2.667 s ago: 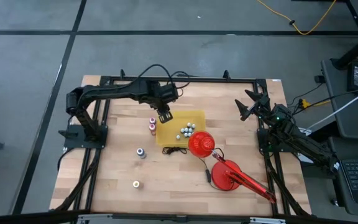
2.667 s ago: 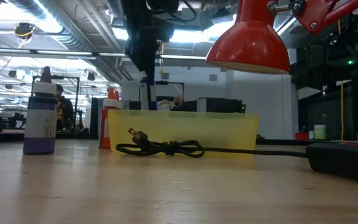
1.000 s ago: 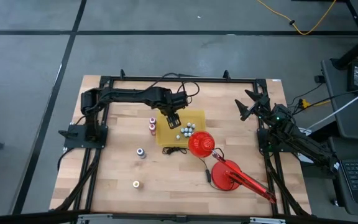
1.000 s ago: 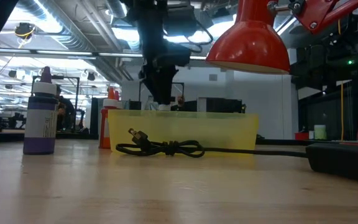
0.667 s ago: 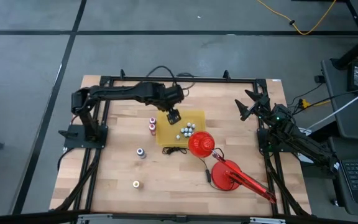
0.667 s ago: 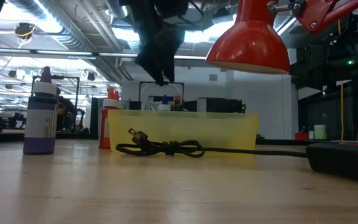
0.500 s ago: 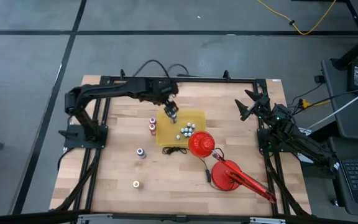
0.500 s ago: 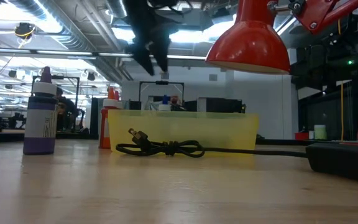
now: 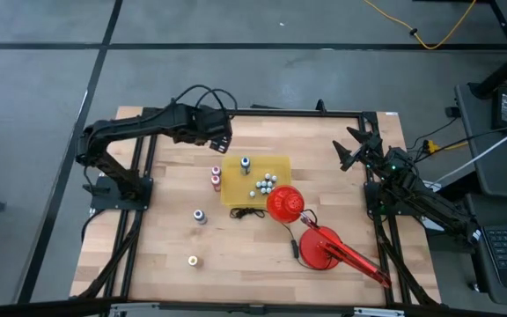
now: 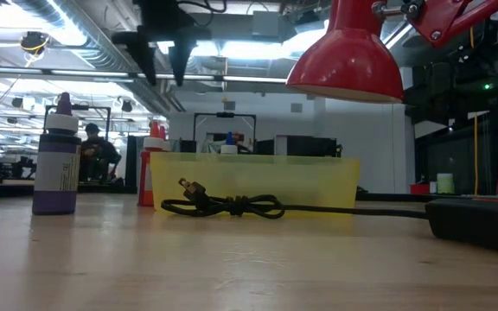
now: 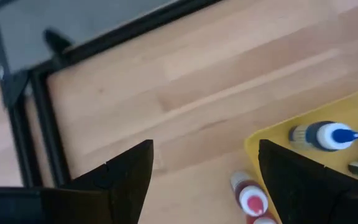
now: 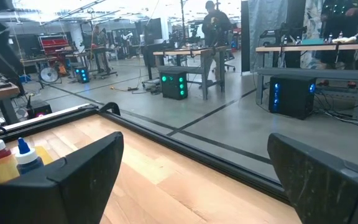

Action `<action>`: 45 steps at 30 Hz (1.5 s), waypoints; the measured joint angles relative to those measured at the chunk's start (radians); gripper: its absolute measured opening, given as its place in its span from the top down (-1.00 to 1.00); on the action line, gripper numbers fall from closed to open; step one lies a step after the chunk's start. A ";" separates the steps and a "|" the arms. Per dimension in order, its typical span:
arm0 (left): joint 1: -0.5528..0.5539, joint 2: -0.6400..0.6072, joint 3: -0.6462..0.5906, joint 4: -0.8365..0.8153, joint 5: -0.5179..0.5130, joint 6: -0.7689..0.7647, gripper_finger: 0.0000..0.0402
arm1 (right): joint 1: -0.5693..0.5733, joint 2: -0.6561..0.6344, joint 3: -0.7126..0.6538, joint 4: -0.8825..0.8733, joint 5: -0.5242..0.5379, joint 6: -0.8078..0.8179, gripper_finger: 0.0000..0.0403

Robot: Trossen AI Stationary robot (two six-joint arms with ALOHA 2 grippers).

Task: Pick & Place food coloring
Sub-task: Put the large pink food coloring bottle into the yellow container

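With the blue-topped food coloring bottle (image 9: pixel 245 164) upright in the yellow tray (image 9: pixel 232 194) beyond the empty, open left jaws (image 9: pixel 221 138), probably the red bottle (image 11: pixel 250 198) beneath comes next: descend squarely; right jaws (image 12: pixel 191 180) idle open.

The table top (image 9: pixel 174 238) is pale wood in long planks, smooth and matt, with visible grain. Its frame (image 9: pixel 262 112) looks like matt black metal. The tray (image 10: pixel 318 186) is translucent yellow plastic. The lamp shade (image 10: pixel 346 60) is glossy red, catching highlights. The power cord (image 10: pixel 232 207) is black and slightly shiny, like rubber. The blue-capped food coloring bottle (image 11: pixel 325 135) looks like smooth plastic. The left gripper (image 11: pixel 205 180) has matt black fingers.
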 joint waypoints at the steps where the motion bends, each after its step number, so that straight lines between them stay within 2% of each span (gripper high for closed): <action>1: -0.006 0.000 0.000 -0.020 -0.002 -0.033 -0.39 | 0.000 0.000 0.000 0.000 0.000 0.000 -0.98; 6: -0.047 0.011 -0.010 -0.059 -0.031 -0.181 -0.39 | 0.000 0.000 0.000 0.000 0.000 0.000 -0.98; 16: -0.131 0.033 -0.113 0.005 -0.013 -0.416 -0.39 | 0.000 0.000 0.000 0.000 0.000 0.000 -0.98; 33: -0.175 0.199 -0.132 0.082 0.073 -0.434 -0.39 | 0.000 0.000 0.000 0.000 0.000 0.000 -0.98; 37: -0.190 0.219 -0.135 0.085 0.081 -0.434 -0.39 | 0.000 0.000 0.000 0.000 0.000 0.000 -0.98; 45: -0.193 0.213 -0.217 0.160 0.111 -0.436 -0.39 | 0.000 0.001 0.000 0.000 0.000 0.000 -0.98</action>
